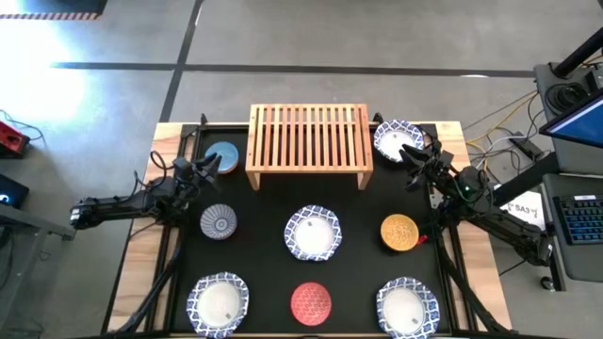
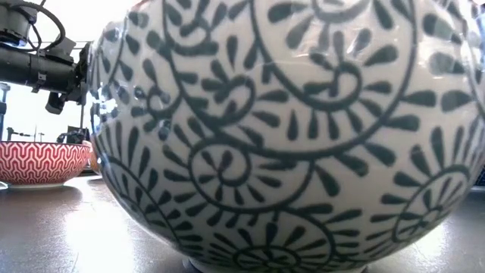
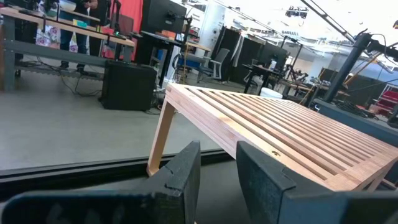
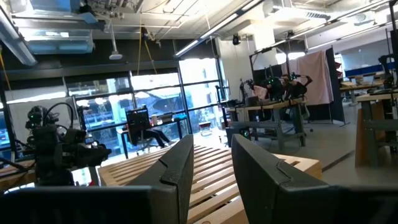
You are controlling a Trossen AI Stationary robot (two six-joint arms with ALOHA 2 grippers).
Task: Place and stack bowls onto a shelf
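Note:
The light-wood slatted shelf (image 1: 309,141) stands on its two side legs at the table's far middle. A blue bowl (image 1: 223,156) sits left of it and a wide white blue-patterned bowl (image 1: 398,139) right of it. A grey-blue bowl (image 1: 219,222), a wide white bowl (image 1: 313,232) and a yellow bowl (image 1: 399,232) stand in the middle row. Two wide white bowls (image 1: 218,303) (image 1: 407,307) flank a red bowl (image 1: 311,303) in the near row. My left gripper (image 1: 209,169) hovers beside the blue bowl, narrowly open and empty (image 3: 217,171). My right gripper (image 1: 415,169) hovers near the far-right white bowl, narrowly open and empty (image 4: 211,168).
The black mat (image 1: 264,273) covers the table between the wooden side strips. In the low view a deep swirl-patterned bowl (image 2: 303,136) fills the picture, with the red bowl (image 2: 42,161) to its left. Cables and a keyboard (image 1: 579,221) lie off the table's right side.

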